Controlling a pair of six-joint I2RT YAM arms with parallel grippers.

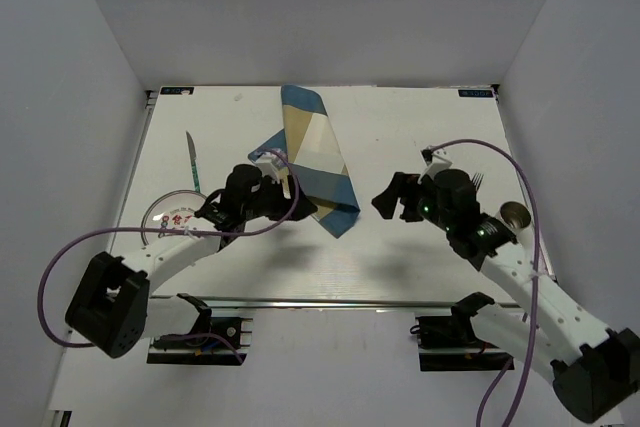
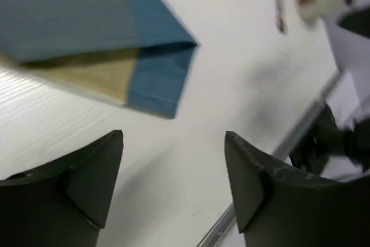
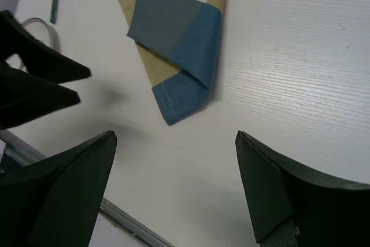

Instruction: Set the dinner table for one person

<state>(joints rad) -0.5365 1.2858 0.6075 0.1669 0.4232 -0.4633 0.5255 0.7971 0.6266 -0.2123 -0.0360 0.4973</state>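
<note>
The white dinner table has a silver rail along its near edge. A folded blue-and-tan checked placemat lies at the middle. My left gripper is open and empty, just left of the placemat's near corner. In the left wrist view the gripper hovers over bare table below the placemat corner. My right gripper is open and empty, to the right of that corner. In the right wrist view the gripper faces the placemat.
A knife lies at the left, with a plate partly under my left arm. A fork and a small brownish cup sit at the right. The left gripper's fingers show in the right wrist view.
</note>
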